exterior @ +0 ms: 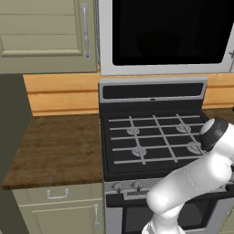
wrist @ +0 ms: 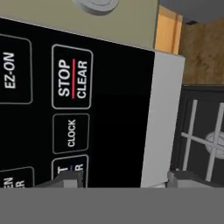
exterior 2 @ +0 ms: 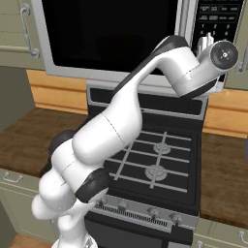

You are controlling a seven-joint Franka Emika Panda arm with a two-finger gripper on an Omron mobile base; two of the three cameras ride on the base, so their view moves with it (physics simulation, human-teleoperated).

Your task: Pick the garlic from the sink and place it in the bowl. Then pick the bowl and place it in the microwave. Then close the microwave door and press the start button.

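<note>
Judging the wide black-glass microwave door (exterior 2: 111, 36) shut, we put our two-finger claw (wrist: 122, 179), fingers spread and empty, right at the black keypad (wrist: 65, 109) with only start left; garlic and bowl presumably inside.

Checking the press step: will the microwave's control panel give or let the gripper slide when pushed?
The control panel looks flat and glossy, so the gripper might skid. Buttons appear printed, so little give is likely. The microwave seems built in; it probably won't shift.
</note>
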